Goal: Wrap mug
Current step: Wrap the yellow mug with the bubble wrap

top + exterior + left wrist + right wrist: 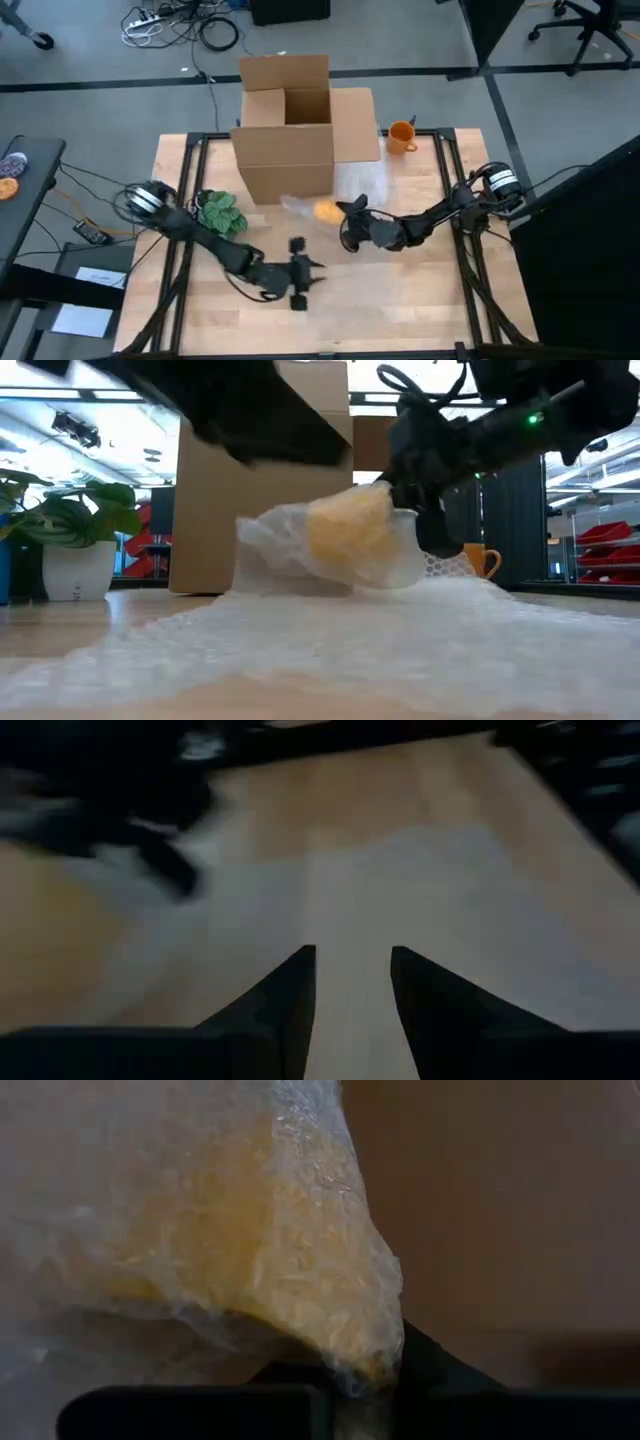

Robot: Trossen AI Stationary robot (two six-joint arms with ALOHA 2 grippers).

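The right tool point(347, 222) is clamped on a fold of bubble wrap point(300, 1230) that lies over a yellow-orange mug point(348, 528). In the right wrist view the plastic is pinched directly between the two dark fingers, with the mug just ahead of them. In the low view the mug stands on the bubble wrap sheet point(300, 640), which spreads over the counter point(400, 310) toward the camera. The cardboard box point(285, 125) stands just behind the mug, on the far side from the right tool's arm.

The left tool point(300, 272) hovers over the counter, well apart from the mug; its fingers point(285, 995) stand apart and hold nothing, with only the sheet and bare wood in front of them.

The step in hand seems to be the pulling of the wrap over the mug. To do it well, I think the right tool should keep its pinch firm and draw the fold over the mug and down on the far side, slowly, so that the thin plastic does not slip out or drag the mug along. The left tool could press the free sheet, or steady the mug from its own side. A second orange mug point(401, 136) stands beside the box and a potted plant point(220, 212) near the left arm; neither is in the way.
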